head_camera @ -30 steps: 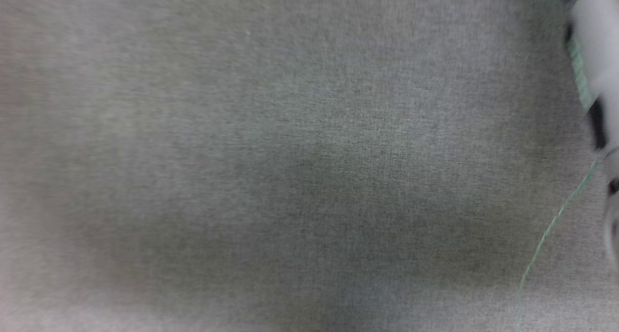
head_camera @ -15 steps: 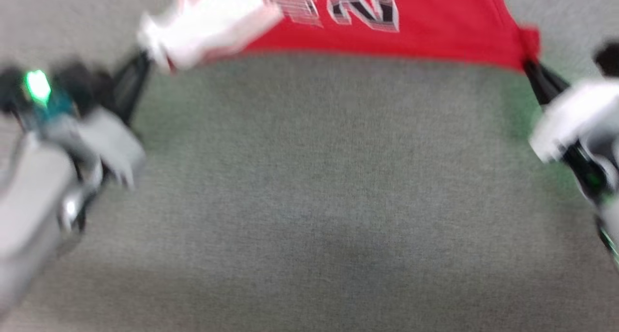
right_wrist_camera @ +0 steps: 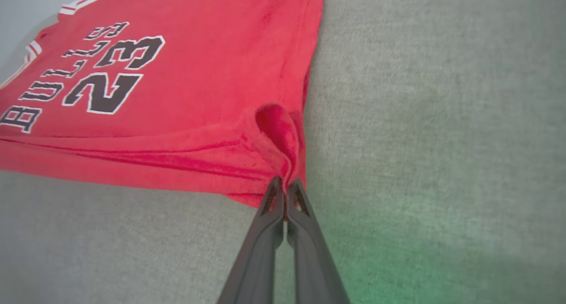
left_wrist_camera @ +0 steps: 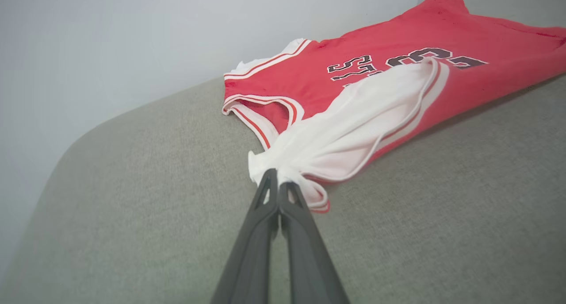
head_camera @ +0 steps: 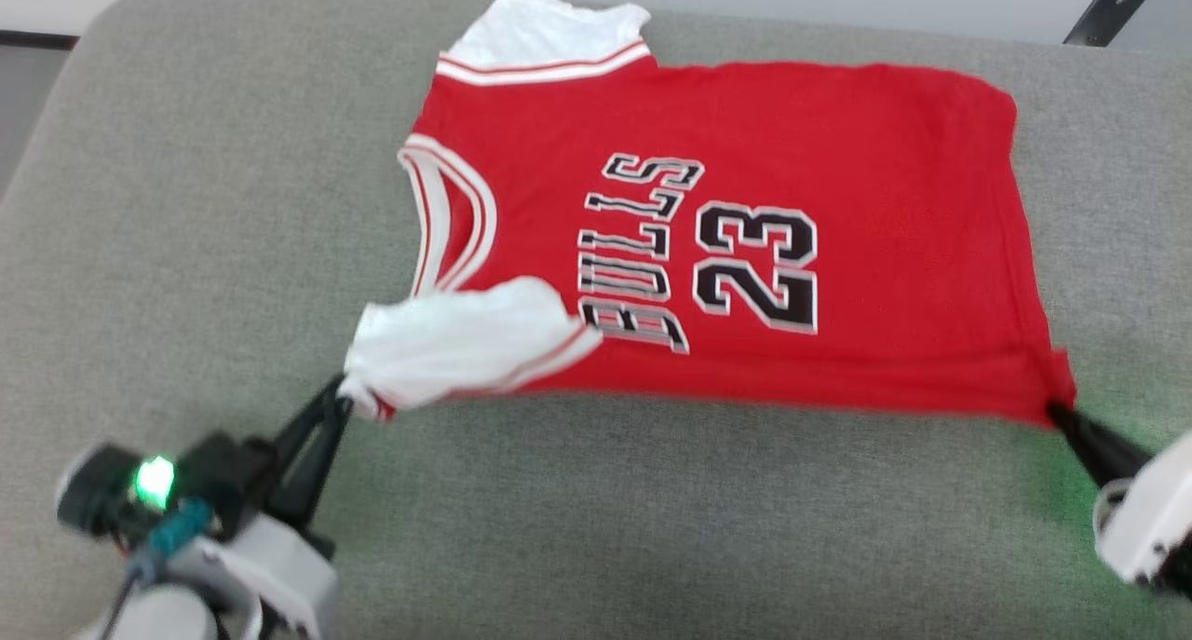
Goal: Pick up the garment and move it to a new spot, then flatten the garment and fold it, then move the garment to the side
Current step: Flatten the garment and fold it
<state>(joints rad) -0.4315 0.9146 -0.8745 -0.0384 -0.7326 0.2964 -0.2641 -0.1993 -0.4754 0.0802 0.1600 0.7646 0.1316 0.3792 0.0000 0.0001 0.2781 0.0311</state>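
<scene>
head view swung up: red white-sleeved jersey (head_camera: pixel 838 202) lies spread, left gripper (head_camera: pixel 340 390) pinching it at 8 o'clock, right gripper (head_camera: pixel 1058 410) at 4; flattening seems underway.

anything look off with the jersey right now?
The near white sleeve is bunched and flopped onto the red front of the garment, pinched by the shut left gripper. The hem corner in the shut right gripper is puckered into a small loop. The rest lies fairly flat on the grey cushion.

The left tool (left_wrist_camera: pixel 278 180) pinches the garment's (left_wrist_camera: pixel 398 74) bunched white sleeve (left_wrist_camera: pixel 353 127) above the grey cushion (left_wrist_camera: pixel 154 198).
</scene>
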